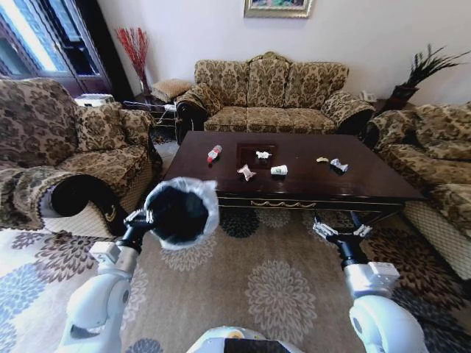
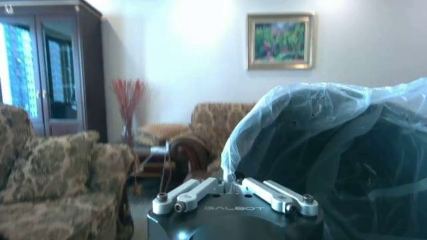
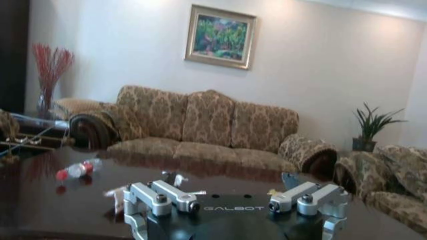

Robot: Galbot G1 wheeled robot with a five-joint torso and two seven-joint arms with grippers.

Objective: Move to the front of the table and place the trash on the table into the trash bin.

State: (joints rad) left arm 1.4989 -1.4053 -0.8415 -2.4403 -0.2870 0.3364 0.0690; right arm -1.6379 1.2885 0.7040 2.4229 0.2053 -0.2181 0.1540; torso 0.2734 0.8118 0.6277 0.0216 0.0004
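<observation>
Left gripper, lower left of frame, is clamped on the rim of the trash bin, held in the air. Right gripper, lower right, fingers apart, empty. Bottle, tissues and cup lie on the table at centre.

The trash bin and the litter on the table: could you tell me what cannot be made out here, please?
- The trash bin: its base and outer wall are hidden in the head view, because its mouth faces the camera.
- Trash on the table: the yellow piece is too small to identify.
- The paper cup: the right hand blocks it in the right wrist view.
</observation>
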